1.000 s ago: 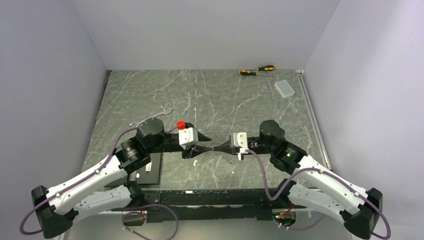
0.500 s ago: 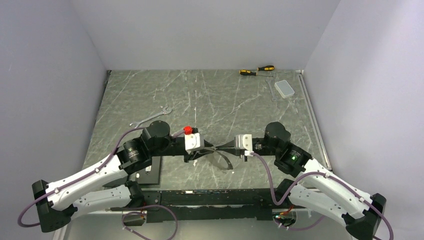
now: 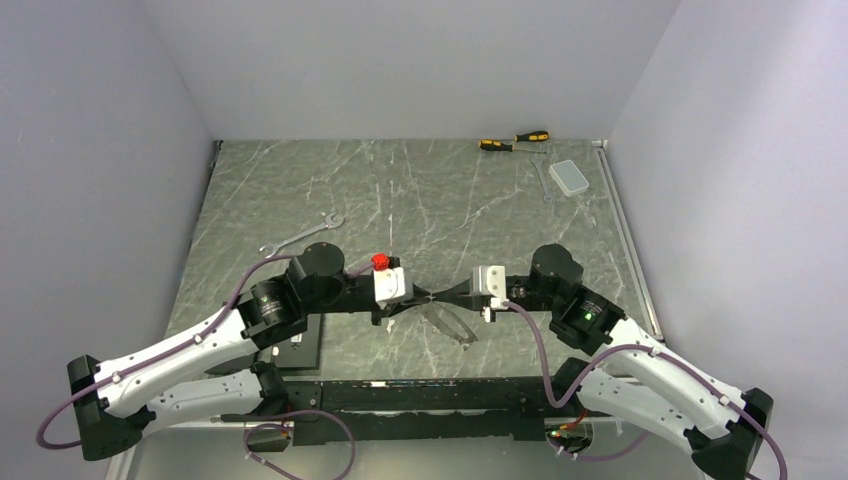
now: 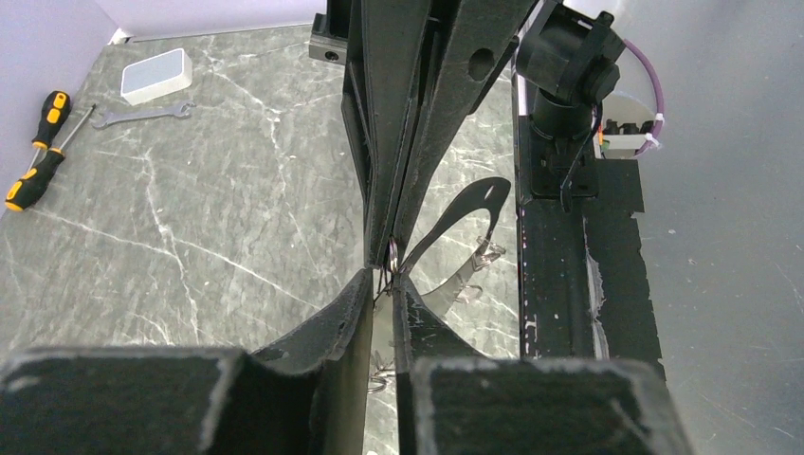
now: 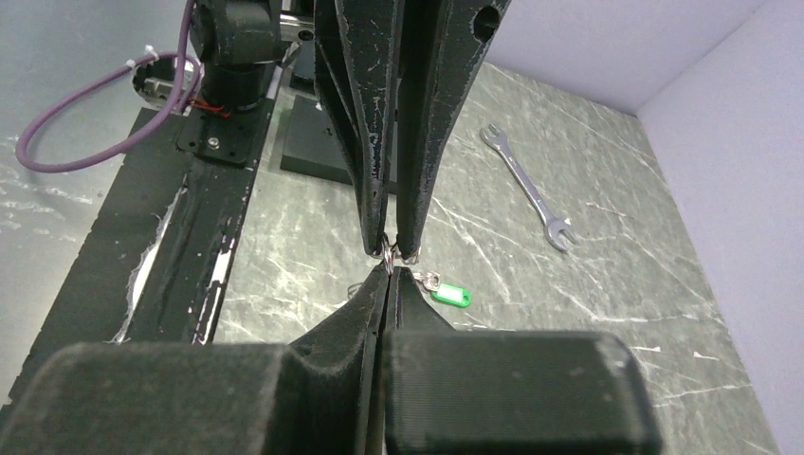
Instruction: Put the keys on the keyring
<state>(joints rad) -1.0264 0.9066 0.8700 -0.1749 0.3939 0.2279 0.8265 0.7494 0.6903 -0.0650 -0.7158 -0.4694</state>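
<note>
My left gripper (image 3: 422, 297) and right gripper (image 3: 438, 297) meet tip to tip well above the table. A small silver wire keyring (image 5: 389, 252) is pinched between both sets of tips; it also shows in the left wrist view (image 4: 391, 254). The right gripper (image 5: 389, 270) is fully shut on it. The left gripper (image 4: 387, 277) is nearly shut, with wire in its tips. The green key tag sits just past the right tips, joined to a silver clasp; I cannot tell whether it hangs or rests. A thin dark oval (image 3: 452, 322) under the tips looks like a hanging strap.
A silver wrench (image 3: 300, 233) lies behind the left arm. Two yellow-and-black screwdrivers (image 3: 512, 141), a small wrench (image 3: 543, 180) and a clear box (image 3: 571, 177) lie at the back right. A flat black box (image 3: 300, 345) sits by the left arm. A black rail (image 3: 420, 395) runs along the near edge.
Both grippers have kept about the same height, staying tip to tip. The left gripper has shifted right. The dark oval under the tips was not there a second ago.
</note>
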